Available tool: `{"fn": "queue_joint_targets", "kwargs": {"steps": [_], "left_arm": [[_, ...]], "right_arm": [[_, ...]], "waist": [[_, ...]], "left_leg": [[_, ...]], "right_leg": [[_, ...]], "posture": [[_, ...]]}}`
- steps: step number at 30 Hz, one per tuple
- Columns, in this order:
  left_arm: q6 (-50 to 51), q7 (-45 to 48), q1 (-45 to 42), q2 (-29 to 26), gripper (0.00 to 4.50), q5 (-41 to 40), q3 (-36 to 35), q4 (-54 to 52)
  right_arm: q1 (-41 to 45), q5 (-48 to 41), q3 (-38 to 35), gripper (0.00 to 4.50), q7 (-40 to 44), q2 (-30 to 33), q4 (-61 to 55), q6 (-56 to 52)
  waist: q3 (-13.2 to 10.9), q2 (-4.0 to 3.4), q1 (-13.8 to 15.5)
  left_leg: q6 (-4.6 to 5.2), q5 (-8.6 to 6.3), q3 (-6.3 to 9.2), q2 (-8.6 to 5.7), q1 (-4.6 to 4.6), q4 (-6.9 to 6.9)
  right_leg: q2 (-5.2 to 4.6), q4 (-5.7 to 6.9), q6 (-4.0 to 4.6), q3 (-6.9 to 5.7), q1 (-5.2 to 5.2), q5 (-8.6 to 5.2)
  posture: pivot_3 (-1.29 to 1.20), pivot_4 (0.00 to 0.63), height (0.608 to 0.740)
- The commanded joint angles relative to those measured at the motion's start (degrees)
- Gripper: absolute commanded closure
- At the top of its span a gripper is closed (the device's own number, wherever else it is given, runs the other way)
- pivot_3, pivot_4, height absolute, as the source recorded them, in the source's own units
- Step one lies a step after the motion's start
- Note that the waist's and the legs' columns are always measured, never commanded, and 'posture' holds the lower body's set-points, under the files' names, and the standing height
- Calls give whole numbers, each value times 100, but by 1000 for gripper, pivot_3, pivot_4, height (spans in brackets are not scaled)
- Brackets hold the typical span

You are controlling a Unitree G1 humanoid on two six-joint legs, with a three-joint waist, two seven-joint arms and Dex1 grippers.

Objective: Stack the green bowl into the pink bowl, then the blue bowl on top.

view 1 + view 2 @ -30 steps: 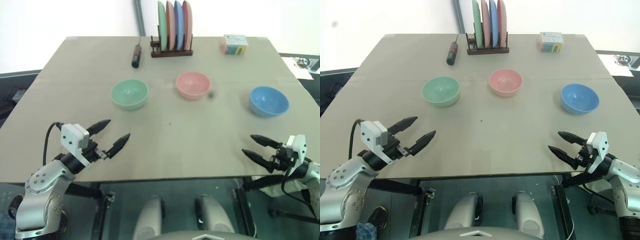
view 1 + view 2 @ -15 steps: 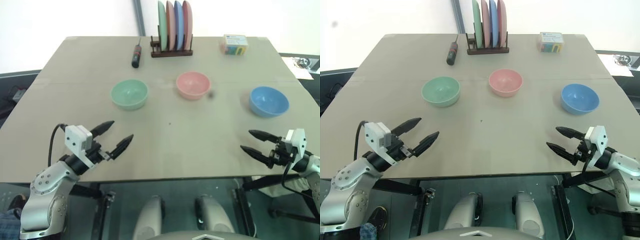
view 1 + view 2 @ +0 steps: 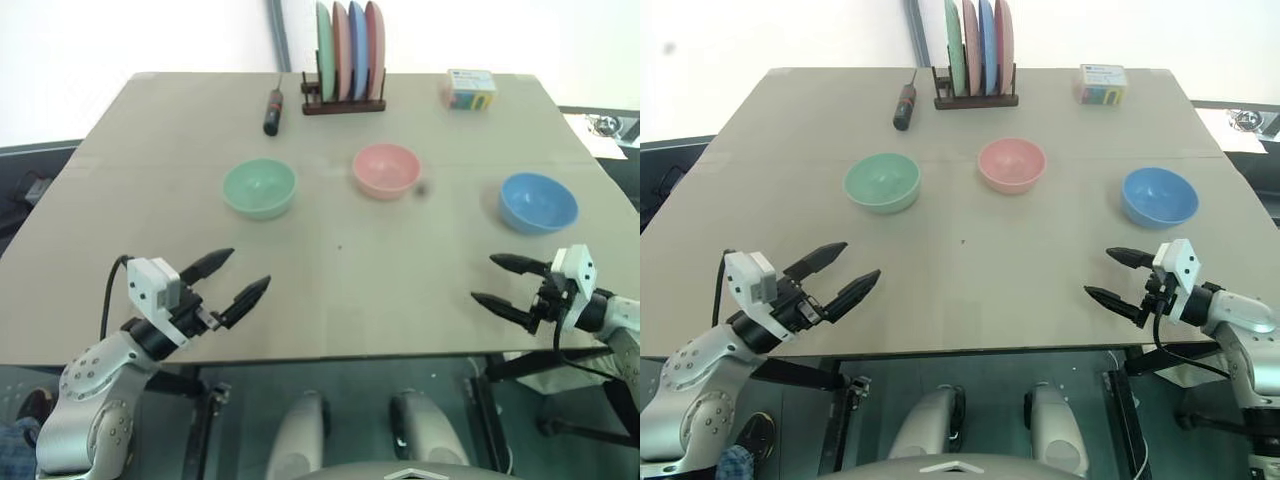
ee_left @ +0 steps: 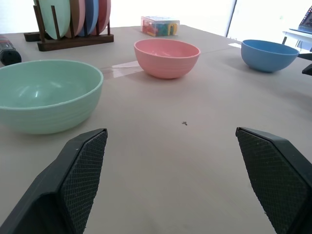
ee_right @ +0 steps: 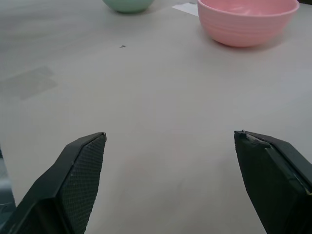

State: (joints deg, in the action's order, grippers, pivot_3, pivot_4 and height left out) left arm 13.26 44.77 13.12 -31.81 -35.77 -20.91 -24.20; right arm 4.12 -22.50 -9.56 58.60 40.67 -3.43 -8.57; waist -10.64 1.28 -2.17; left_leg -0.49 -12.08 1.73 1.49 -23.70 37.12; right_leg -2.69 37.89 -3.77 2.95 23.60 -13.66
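A: Where do we stand? The green bowl (image 3: 259,188) sits left of the pink bowl (image 3: 386,170), apart from it; the blue bowl (image 3: 538,202) is well off to the right; nothing is stacked yet.

B: Our left gripper (image 3: 229,279) has its fingers spread and empty, near the table's (image 3: 340,290) front edge; our right gripper (image 3: 506,282) is likewise parted and empty, near the blue bowl.

A: Then we should take green by its rim with the left; lift it clear; lower it level into pink so it nests.
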Motion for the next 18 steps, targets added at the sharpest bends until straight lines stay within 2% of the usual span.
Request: {"fn": "queue_joint_targets", "kwargs": {"steps": [1,4,7,12,18], "left_arm": [[-112,72,-1,81,0,-349,-218,-236],[-25,-190,-125,256,0,-598,-322,-264],[113,-411,-166,408,0,-921,-376,-410],[114,-484,57,531,0,-870,-126,-741],[28,-492,318,501,0,-675,72,-1072]], "right_arm": [[548,466,398,39,-252,119,-250,-152],[1364,706,1078,39,-158,155,-298,-895],[2237,1232,1642,39,-184,-42,172,-665],[4125,2266,2571,39,-449,-878,2031,-313],[5716,2780,2771,39,-826,-1833,4549,431]], "waist": [[0,0,-8],[0,-1,-18],[0,0,-12],[2,5,-21],[0,4,-2]], "left_leg": [[0,0,0,0,1,0],[0,0,0,1,-1,0],[0,0,4,1,-1,1],[0,0,4,-2,-6,-1],[0,0,10,-3,-8,-8]], "right_leg": [[0,1,0,0,0,0],[1,1,1,0,2,1],[1,1,4,-3,1,3],[0,-2,22,-3,4,14],[0,-3,25,-9,6,16]], "posture": [[0,150,740],[0,150,740],[0,150,740],[0,150,740],[0,150,740]]}}
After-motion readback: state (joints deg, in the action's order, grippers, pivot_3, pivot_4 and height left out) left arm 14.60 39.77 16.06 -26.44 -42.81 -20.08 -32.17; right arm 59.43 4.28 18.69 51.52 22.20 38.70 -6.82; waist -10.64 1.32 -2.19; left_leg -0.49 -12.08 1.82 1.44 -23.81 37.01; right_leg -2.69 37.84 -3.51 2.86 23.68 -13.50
